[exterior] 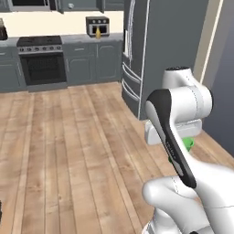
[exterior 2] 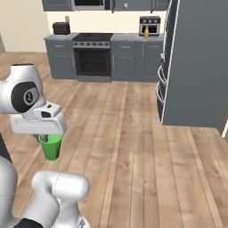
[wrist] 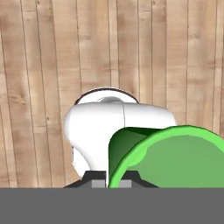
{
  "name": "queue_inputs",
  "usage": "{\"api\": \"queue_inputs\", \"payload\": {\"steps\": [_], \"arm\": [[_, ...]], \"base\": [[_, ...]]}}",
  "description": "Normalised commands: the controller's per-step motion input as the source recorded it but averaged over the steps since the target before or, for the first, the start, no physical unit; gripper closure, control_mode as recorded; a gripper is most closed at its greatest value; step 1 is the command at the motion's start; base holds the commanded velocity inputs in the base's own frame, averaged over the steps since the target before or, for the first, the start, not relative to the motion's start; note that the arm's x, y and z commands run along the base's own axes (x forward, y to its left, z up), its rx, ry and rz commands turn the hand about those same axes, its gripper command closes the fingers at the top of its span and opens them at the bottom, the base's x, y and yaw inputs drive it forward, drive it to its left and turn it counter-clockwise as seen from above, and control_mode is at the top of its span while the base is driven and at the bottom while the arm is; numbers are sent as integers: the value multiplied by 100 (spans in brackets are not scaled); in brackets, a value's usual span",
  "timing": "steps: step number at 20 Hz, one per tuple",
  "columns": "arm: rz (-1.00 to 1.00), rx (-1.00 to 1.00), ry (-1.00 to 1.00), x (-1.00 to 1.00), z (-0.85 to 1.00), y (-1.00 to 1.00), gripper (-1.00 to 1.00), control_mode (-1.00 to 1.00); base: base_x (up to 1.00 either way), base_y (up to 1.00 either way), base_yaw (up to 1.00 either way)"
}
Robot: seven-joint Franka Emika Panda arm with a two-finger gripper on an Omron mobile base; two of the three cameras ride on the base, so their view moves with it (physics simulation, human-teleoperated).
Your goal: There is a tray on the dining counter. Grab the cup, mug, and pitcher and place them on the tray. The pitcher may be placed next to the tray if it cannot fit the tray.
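The white arm's gripper held the small bright green handleless cup upright beneath the hand, fingers apparently closed on its rim, presumably carried clear of the wooden plank floor for transport; beyond stood the grey refrigerator and black oven.

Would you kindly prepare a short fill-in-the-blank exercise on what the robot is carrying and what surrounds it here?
1. The cup hanging under the gripper is bright ____.
2. Below the cup lies a ____ plank floor.
3. The oven stands against the far wall, set between grey ____.
4. The cup has no ____ on its side.

Missing words: green; wooden; cabinets; handle
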Motion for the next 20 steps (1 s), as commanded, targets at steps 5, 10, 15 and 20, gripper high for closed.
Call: {"api": "queue_inputs", "payload": {"steps": [5, 10, 15, 20], "arm": [[0, 0, 0, 0, 0, 0, 100, 100], [0, 0, 0, 0, 0, 0, 100, 100], [0, 0, 0, 0, 0, 0, 100, 100], [0, 0, 0, 0, 0, 0, 100, 100]], "base": [[-100, 0, 5], [-100, 0, 0], [-100, 60, 0], [-100, 100, -4]]}}
